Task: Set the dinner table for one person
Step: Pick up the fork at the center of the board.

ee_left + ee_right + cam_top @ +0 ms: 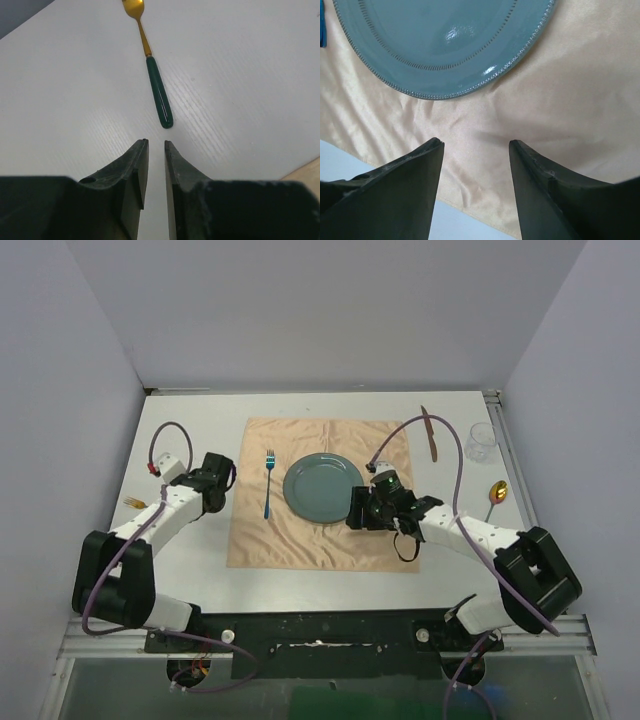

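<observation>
While the counter (330,410) spans the scene beneath everything, the plate (322,488) is centred on the cloth (300,540) as anchor. Right fingers (405,195) are held spread, empty, at its near rim. Left fingers (132,175), almost pressed together, pinch nothing short of the gold fork (159,97).

White dinner table (200,420), flat and level, seen from overhead.
Large rectangular top, matte white; the left wrist view shows a faint straight grain in the surface. Metal rails run along the 3 o'clock edge and the 6 o'clock edge. Grey walls stand against it at 9, 12 and 3 o'clock. It fills the middle of the overhead view.
</observation>
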You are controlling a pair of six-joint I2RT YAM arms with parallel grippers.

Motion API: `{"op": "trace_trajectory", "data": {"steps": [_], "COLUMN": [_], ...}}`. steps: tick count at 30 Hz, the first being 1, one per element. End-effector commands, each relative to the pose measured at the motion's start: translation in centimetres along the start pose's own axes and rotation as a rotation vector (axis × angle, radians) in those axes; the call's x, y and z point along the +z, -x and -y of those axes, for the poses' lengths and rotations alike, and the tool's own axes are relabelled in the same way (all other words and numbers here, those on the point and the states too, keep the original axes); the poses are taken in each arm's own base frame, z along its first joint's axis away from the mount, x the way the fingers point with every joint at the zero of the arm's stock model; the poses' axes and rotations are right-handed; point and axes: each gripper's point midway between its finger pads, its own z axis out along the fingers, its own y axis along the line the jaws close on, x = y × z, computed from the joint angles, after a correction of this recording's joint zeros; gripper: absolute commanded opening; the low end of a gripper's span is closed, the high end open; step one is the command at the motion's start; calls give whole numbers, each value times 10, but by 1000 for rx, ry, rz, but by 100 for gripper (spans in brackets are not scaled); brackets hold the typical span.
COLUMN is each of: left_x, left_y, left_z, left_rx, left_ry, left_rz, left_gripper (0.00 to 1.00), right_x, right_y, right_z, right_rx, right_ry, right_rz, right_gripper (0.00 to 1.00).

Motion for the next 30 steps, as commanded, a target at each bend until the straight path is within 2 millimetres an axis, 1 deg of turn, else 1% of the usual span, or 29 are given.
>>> {"op": "trace_trajectory", "data": {"steps": [1, 3, 6, 10, 12, 15, 17, 26, 30], "left_x": [5, 11, 17, 27, 35, 50, 54, 67, 68], "left_y": [17, 10, 7, 16, 17, 9, 3, -23, -29], "left_z": [-7, -2, 8, 20, 22, 25, 27, 7, 1], "left_rx": [-103, -140, -205, -241, -250, -283, -298, -331, -339], "left_ry": [111, 111, 101, 120, 144, 151, 149, 213, 228], "left_rz": [85, 59, 52, 52, 35, -30, -54, -135, -154], "left_gripper": [18, 18, 18, 18, 18, 17, 17, 18, 18], "right_x": [-8, -7, -6, -4, -3, -2, -2, 1, -1], "right_y": [17, 12, 6, -3, -5, -5, -4, -8, -8], "right_z": [-11, -7, -1, 10, 16, 21, 20, 16, 19], "right_rx": [-37, -33, -22, -9, 3, 18, 23, 29, 29], "right_ry": [99, 114, 138, 144, 147, 162, 178, 207, 200], "right_rz": [94, 89, 80, 69, 66, 66, 63, 48, 49], "right_gripper": [56, 56, 56, 56, 56, 56, 56, 56, 56]}}
